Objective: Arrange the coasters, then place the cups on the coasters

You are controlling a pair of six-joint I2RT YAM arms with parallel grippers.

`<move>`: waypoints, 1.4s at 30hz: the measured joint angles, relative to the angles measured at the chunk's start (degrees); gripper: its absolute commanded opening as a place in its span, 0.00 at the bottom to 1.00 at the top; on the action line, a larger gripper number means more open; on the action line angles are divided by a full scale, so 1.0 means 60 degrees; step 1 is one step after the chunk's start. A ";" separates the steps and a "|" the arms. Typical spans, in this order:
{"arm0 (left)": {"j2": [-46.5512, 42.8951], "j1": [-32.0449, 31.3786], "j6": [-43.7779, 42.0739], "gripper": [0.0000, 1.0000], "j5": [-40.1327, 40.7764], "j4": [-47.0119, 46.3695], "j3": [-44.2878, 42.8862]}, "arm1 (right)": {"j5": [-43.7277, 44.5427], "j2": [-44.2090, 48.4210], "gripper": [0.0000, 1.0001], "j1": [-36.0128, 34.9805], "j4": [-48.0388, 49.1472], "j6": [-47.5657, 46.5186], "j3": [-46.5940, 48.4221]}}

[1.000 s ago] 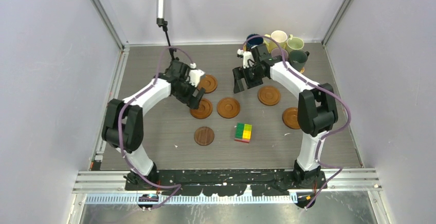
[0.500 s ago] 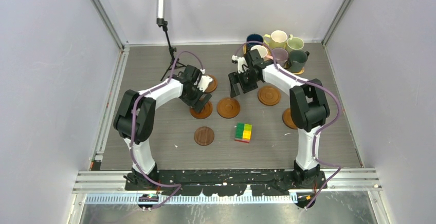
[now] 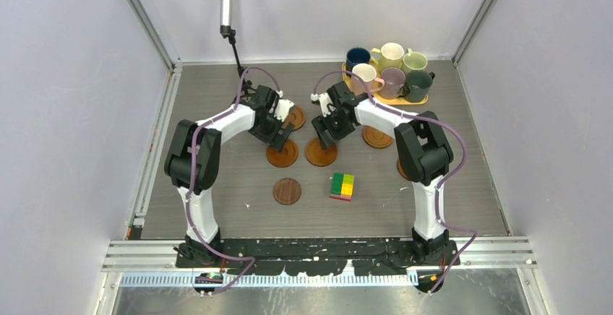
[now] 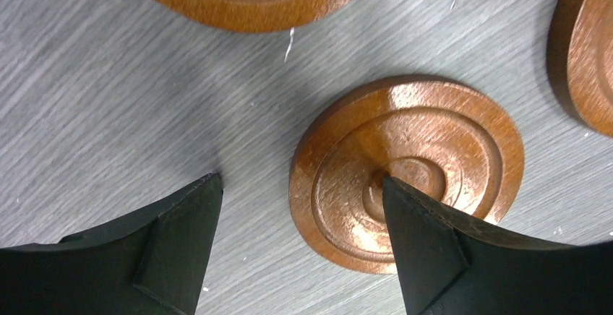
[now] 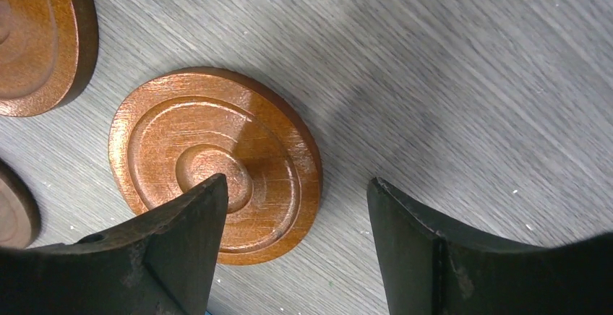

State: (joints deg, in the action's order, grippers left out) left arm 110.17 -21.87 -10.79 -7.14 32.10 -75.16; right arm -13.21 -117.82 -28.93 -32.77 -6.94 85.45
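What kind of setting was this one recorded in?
Probably a lab robot cell: plain panel walls on aluminium framing, two arms bolted to a rail, a tripod stand at the back.

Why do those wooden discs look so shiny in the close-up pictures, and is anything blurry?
Left wrist view: light glares off the glossy rings of the centre coaster, and the grain of the table looks smeared, with a soft shadow across it. Right wrist view: a milder sheen on the fully visible coaster, streaky grain towards the top right. Top view: evenly lit and sharp, with no strong glare.
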 measured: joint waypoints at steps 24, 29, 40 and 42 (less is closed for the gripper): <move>-0.0488 0.3767 -0.1359 0.48 -0.0685 0.0255 0.0688 | 0.0754 -0.1494 0.43 -0.1009 0.0244 0.0423 0.2033; -0.0255 0.4634 -0.1749 0.52 -0.0750 0.0441 0.0335 | 0.0685 -0.1996 0.42 -0.1322 0.0299 0.0590 0.2783; -0.0426 0.5064 -0.2324 0.76 -0.0958 0.0678 0.0452 | 0.0576 -0.2102 0.42 -0.1410 0.0433 0.0678 0.2922; -0.0692 0.4911 -0.2320 0.77 -0.1082 0.0805 0.0608 | 0.0550 -0.2065 0.41 -0.1384 0.0510 0.0674 0.2838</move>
State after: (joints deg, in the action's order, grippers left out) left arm 106.02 7.60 -24.71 -13.63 36.93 -71.50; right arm -9.91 -130.21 -37.23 -29.71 -2.90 102.48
